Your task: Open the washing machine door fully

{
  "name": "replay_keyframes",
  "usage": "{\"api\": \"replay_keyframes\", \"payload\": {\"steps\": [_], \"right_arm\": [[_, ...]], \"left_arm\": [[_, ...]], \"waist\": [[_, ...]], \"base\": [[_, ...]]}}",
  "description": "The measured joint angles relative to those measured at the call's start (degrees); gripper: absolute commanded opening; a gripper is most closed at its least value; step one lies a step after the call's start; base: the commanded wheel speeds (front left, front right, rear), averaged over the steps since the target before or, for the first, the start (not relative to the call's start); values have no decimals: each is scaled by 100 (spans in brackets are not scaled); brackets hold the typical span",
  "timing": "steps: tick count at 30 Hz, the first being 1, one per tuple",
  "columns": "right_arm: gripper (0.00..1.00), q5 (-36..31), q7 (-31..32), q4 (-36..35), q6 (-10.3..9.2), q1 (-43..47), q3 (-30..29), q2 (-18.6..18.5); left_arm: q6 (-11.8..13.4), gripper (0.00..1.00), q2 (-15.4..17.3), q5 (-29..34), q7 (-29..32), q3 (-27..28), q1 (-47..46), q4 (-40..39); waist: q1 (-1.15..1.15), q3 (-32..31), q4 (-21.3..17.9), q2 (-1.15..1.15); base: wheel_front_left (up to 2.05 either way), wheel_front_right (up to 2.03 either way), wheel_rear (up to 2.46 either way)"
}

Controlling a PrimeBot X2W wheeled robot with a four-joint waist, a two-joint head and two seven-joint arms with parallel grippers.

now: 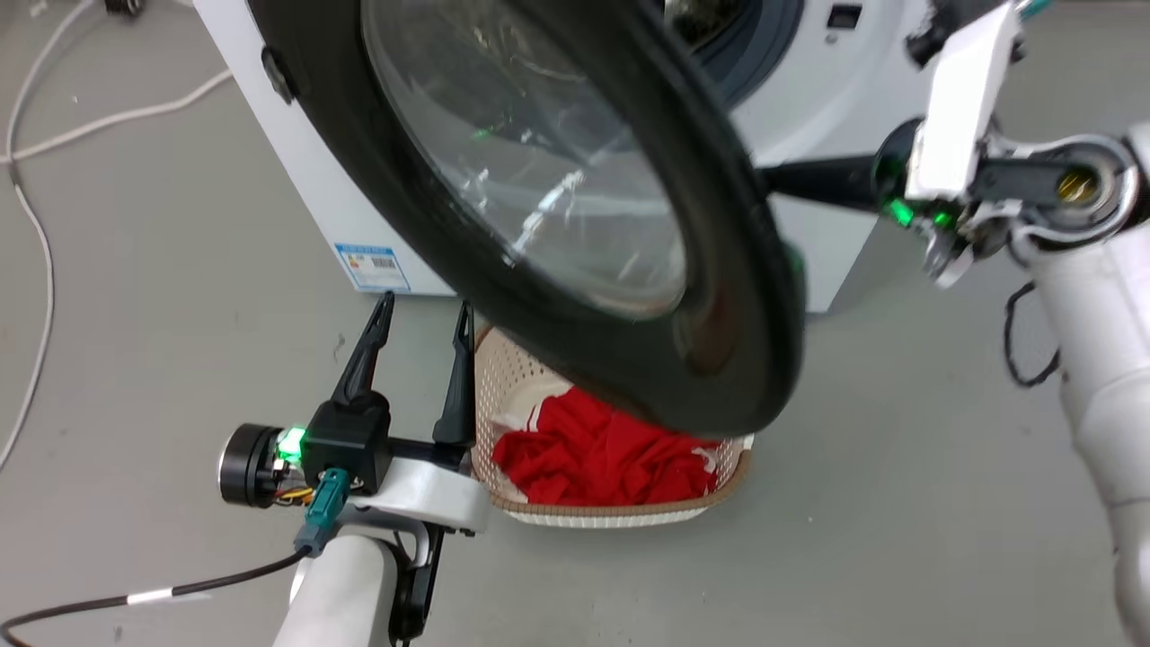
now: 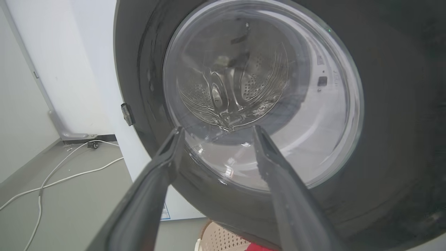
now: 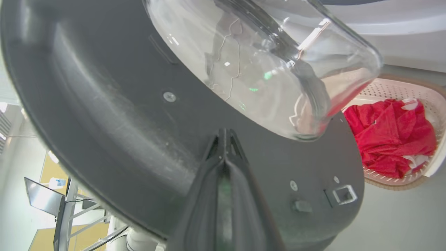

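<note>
1. Head view: my left gripper [image 1: 425,305] is spread wide and holds nothing. It sits just beside the laundry basket [image 1: 620,517].
2. Left wrist view: my two left fingers [image 2: 156,174] point at the outer glass of the washing machine door [image 2: 400,104].
3. Right wrist view: my right gripper [image 3: 223,134] is clenched with its fingers pressed together and nothing between them. The tips rest against the door's black inner face.
4. Head view: the door stands swung partway out from the washing machine [image 1: 827,108] and overhangs the basket.
5. Right wrist view: the basket holds crumpled red cloth [image 3: 386,136].
</note>
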Motion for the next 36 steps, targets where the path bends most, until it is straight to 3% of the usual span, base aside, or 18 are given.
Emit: {"api": "replay_keyframes", "payload": {"steps": [8,23,36], "right_arm": [[0,114,236,-587,0,662,155,316],[0,116,344,-1271,0,1412,201,638],[0,281,-1419,-2474,1,2895,-1185,398]], "left_arm": [[-52,100,2,21,0,65,223,29],[-97,100,-1,52,0,129,359,16],[-43,100,3,51,-1,272,542,16]], "waist": [[-1,-427,-46,0],[0,-608,75,0],[0,-777,-40,0]], "base": [[0,0,0],[0,0,0],[0,0,0]]}}
